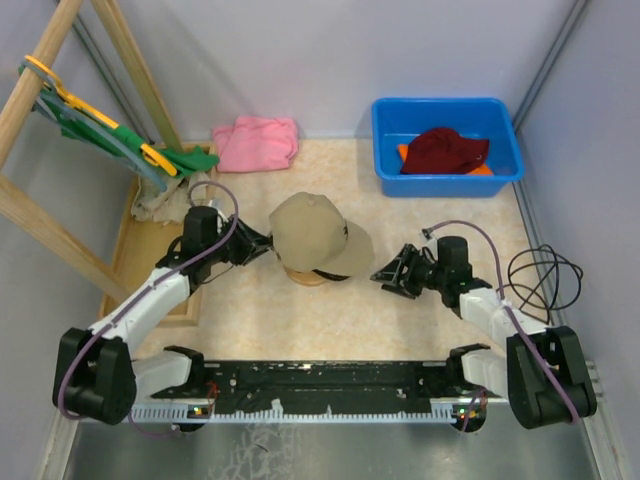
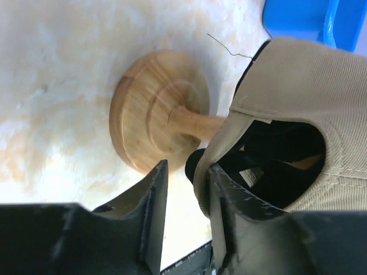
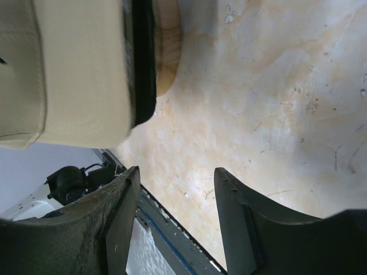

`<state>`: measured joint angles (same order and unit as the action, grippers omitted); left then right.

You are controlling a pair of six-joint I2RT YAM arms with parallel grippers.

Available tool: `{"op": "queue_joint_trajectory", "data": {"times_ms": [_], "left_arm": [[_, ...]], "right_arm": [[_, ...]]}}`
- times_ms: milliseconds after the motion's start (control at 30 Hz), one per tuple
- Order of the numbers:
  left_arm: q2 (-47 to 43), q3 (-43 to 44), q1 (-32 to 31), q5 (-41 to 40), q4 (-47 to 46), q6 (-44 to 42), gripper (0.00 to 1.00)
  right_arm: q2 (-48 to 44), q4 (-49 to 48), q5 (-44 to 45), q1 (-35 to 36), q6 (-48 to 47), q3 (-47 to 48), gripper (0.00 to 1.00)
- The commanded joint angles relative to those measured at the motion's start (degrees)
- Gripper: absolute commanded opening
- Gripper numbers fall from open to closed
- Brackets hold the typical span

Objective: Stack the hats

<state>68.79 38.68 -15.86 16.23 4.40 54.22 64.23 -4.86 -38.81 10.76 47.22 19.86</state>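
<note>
Sitting on a turned wooden stand (image 2: 155,109) at the middle of the desk (image 1: 450,220), a tan cap (image 1: 318,232) of ribbed, stitched cotton is resting over a black cap (image 3: 143,69), whose curved brim is peeking out beneath the tan one. The stand's round base is showing ringed grain and a slim stem rising into the crowns. The desk is showing a mottled cream, marble-like face.

The left gripper (image 1: 262,243) is reaching in at the back of the tan cap, its dark jaws standing apart with the cap's seamed rim lying just against the inner face of one finger, not clamped. The right gripper (image 3: 176,172) is hovering near the brim side, its jaws spread with only bare desk between them.

Well apart, a glossy blue plastic bin (image 1: 385,150) is holding a crumpled dark red hat (image 1: 445,150) lying on a bright orange hat (image 1: 403,152), of which only slivers are showing.
</note>
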Motion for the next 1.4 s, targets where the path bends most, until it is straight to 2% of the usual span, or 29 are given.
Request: {"op": "queue_joint_trajectory", "data": {"times_ms": [0, 33, 100, 233, 300, 433, 633, 933, 1033, 1167, 1367], "left_arm": [[-7.1, -7.1, 0.0, -3.5, 9.1, -0.6, 0.33], [-8.4, -8.3, -0.2, -4.0, 10.0, -0.2, 0.26], [-10.5, -10.2, -1.5, -4.9, 10.4, 0.0, 0.19], [-10.0, -12.5, -7.5, -7.3, 9.0, 2.7, 0.13], [-8.4, -13.0, -9.7, -8.0, 8.0, 4.0, 0.13], [-6.9, -11.7, -10.0, -10.2, 7.3, 3.8, 0.16], [-1.7, -4.0, -9.7, -15.9, 8.5, 0.1, 0.21], [3.5, 4.4, -3.5, -16.1, 10.7, -5.9, 0.26], [4.0, 6.5, -0.2, -15.5, 11.6, -7.9, 0.32], [3.2, 9.4, 1.2, -15.5, 13.5, -9.7, 0.53], [-1.7, 10.1, 1.2, -10.9, 12.6, -8.5, 0.66]], "right_arm": [[-1.5, 2.8, 2.0, 0.3, -4.0, 3.1, 0.55], [-1.3, 3.2, 2.1, 0.3, -4.6, 3.1, 0.54], [-1.0, 3.7, 2.3, 0.4, -5.8, 2.7, 0.50], [-0.7, 4.8, 4.0, 2.2, -7.9, 1.2, 0.40], [-0.9, 3.1, 3.7, 2.3, -6.8, -0.1, 0.39], [-1.3, 1.3, 3.2, 2.4, -5.2, -1.2, 0.38], [-1.8, 2.8, 2.8, 2.4, -6.2, -0.9, 0.37], [-0.5, 3.4, 2.7, 2.5, -6.9, 1.7, 0.35], [0.3, 2.9, 2.6, 2.5, -6.8, 2.2, 0.35], [1.1, 2.9, 2.5, 2.5, -7.0, 3.0, 0.35], [2.8, 2.0, 2.6, 2.9, -6.9, 4.0, 0.35]]}}
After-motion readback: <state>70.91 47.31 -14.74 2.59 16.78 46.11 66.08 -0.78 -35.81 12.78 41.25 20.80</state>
